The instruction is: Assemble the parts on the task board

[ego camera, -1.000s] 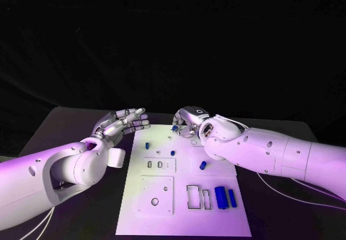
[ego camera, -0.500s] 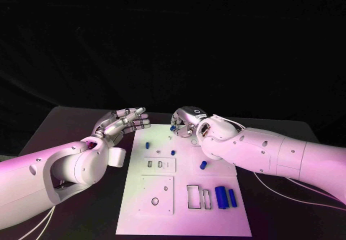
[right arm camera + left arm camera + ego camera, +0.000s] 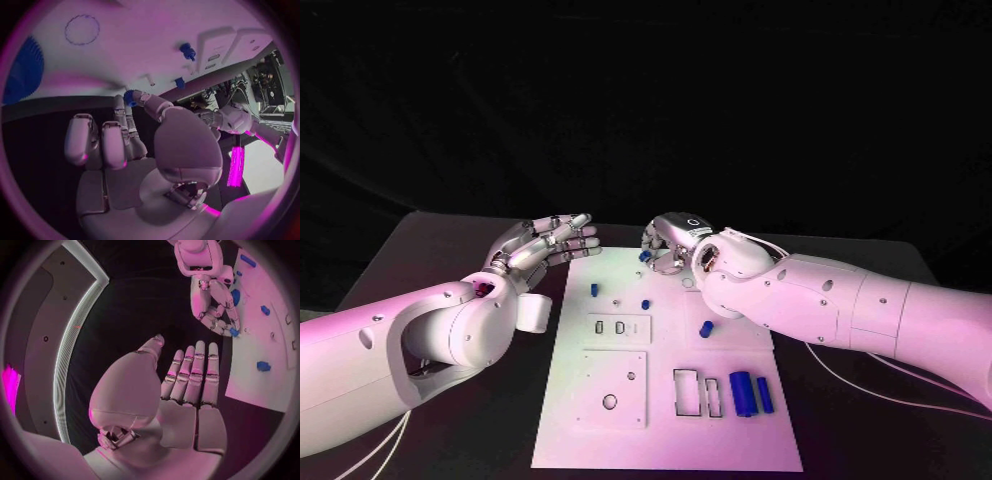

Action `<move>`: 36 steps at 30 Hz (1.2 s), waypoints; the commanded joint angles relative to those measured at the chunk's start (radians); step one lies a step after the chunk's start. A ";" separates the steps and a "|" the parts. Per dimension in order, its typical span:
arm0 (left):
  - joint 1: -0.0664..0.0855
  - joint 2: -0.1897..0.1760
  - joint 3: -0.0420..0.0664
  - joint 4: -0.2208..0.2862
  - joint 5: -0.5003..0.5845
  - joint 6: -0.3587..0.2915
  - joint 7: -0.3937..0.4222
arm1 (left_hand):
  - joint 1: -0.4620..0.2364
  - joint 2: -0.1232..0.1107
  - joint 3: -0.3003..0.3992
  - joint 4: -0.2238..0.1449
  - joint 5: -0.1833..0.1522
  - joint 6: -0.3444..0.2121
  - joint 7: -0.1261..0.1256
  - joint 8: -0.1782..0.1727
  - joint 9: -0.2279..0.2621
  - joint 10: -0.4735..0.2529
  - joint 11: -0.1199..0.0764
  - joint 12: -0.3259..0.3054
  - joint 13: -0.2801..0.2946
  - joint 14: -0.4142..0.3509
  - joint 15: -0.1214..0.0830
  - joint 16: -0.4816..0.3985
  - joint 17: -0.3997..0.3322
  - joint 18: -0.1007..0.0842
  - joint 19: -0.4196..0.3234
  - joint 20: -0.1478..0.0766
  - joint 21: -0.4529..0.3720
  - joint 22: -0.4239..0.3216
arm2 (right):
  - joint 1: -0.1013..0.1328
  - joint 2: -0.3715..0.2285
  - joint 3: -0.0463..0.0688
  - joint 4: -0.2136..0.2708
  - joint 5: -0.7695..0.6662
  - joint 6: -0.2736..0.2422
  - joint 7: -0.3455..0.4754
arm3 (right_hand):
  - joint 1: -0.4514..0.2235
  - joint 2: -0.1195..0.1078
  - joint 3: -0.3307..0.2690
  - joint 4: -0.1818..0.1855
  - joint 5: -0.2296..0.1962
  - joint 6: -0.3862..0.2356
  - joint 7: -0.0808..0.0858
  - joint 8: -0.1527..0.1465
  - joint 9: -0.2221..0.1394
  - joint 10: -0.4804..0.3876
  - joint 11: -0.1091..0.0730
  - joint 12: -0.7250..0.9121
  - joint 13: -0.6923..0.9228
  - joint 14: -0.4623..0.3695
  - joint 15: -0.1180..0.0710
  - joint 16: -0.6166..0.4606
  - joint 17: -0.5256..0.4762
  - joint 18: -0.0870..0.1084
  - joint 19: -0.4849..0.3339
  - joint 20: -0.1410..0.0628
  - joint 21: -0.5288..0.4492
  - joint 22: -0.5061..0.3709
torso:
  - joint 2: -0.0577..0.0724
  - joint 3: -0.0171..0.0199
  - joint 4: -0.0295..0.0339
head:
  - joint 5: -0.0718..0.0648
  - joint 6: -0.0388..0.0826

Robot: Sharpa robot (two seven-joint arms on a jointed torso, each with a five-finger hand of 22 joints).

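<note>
The white task board (image 3: 625,420) lies in the middle of the black table. My right hand (image 3: 678,243) hovers over the board's far edge and pinches a small blue part (image 3: 646,256) between its thumb and a finger; the right wrist view shows the same blue part (image 3: 129,96) at those fingertips. My left hand (image 3: 545,242) floats open beside the board's far left corner, fingers stretched out and holding nothing, as the left wrist view confirms for that left hand (image 3: 187,390). Small blue parts (image 3: 594,291) (image 3: 646,304) (image 3: 707,329) lie on the board.
Two long blue pieces (image 3: 743,394) (image 3: 763,394) stand next to rectangular slots at the board's near right. A blue toothed wheel (image 3: 25,65) sits on the board near my right hand. Bare black table (image 3: 459,440) flanks the board.
My right hand has edged slightly toward the board's far left with the blue part still pinched. The left hand has stayed where it was.
</note>
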 commanded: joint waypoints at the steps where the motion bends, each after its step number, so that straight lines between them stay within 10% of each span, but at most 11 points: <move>1: 0.002 0.002 0.001 0.003 0.002 0.013 0.006 | 0.002 0.005 0.000 -0.008 -0.003 -0.007 0.043 -0.005 -0.001 0.001 0.008 -0.005 0.000 -0.002 0.005 -0.003 0.001 0.011 0.004 0.002 -0.007 -0.002 | -0.002 0.003 -0.001 -0.004 -0.001 0.038 -0.005 | -0.005 -0.028 0.001 0.007 -0.007 -0.033 0.015 -0.033 0.000 -0.028 0.010 -0.005 -0.002 0.022 0.015 -0.006 -0.013 -0.009 -0.016 0.006 -0.012 -0.016 | 0.001 0.0001 0.0008 | 0.003 -0.001; 18: 0.002 0.001 0.001 0.000 0.002 0.015 0.006 | 0.000 0.005 -0.001 -0.009 -0.004 -0.009 0.043 -0.005 -0.001 0.001 0.008 -0.007 0.000 -0.002 0.006 -0.004 0.001 0.011 0.004 0.002 -0.007 -0.002 | -0.002 -0.023 -0.002 0.027 -0.001 0.011 0.002 | 0.002 -0.063 -0.010 0.014 -0.009 -0.084 0.041 -0.080 -0.019 -0.111 0.034 0.002 -0.008 0.006 0.037 -0.027 -0.068 0.004 -0.056 0.029 -0.054 -0.068 | 0.001 0.0014 -0.0001 | 0.004 0.001; 27: 0.002 -0.004 0.001 -0.009 0.002 0.019 0.008 | 0.000 0.005 -0.001 -0.009 -0.004 -0.009 0.043 -0.005 -0.001 0.001 0.008 -0.007 0.000 -0.002 0.006 -0.004 0.001 0.011 0.004 0.002 -0.007 -0.002 | 0.012 -0.197 0.005 0.204 0.081 -0.033 0.011 | 0.006 -0.074 -0.015 0.023 0.002 -0.075 0.023 -0.088 -0.025 0.021 0.003 0.077 0.029 0.015 0.014 -0.009 -0.049 -0.005 -0.021 0.013 -0.026 -0.019 | -0.004 0.0039 -0.0083 | 0.004 0.007; 30: 0.002 -0.006 0.001 -0.012 0.002 0.020 0.008 | 0.000 0.005 -0.002 -0.009 -0.004 -0.009 0.044 -0.005 -0.001 0.002 0.008 -0.008 0.000 -0.002 0.006 -0.004 0.002 0.011 0.005 0.002 -0.007 -0.003 | 0.027 -0.260 0.008 0.247 0.139 -0.001 0.002 | -0.032 -0.113 -0.153 0.062 0.119 -0.139 0.004 -0.115 -0.029 0.137 -0.027 0.167 0.109 0.021 -0.014 0.004 -0.032 -0.010 -0.001 -0.013 -0.011 0.008 | -0.006 0.0065 -0.0132 | 0.007 0.007; 36: 0.001 -0.009 0.001 -0.022 0.001 0.022 0.011 | 0.000 0.005 -0.002 -0.009 -0.004 -0.010 0.044 -0.005 -0.001 0.002 0.008 -0.008 0.000 -0.002 0.006 -0.005 0.002 0.011 0.005 0.002 -0.007 -0.003 | 0.049 -0.351 0.009 0.276 0.263 0.068 -0.019 | 0.053 -0.068 -0.345 0.109 0.121 -0.192 -0.015 0.004 0.023 0.088 -0.048 0.514 0.466 0.057 -0.031 0.100 0.155 -0.031 0.055 -0.033 0.043 0.101 | -0.012 0.0122 -0.0208 | 0.007 0.007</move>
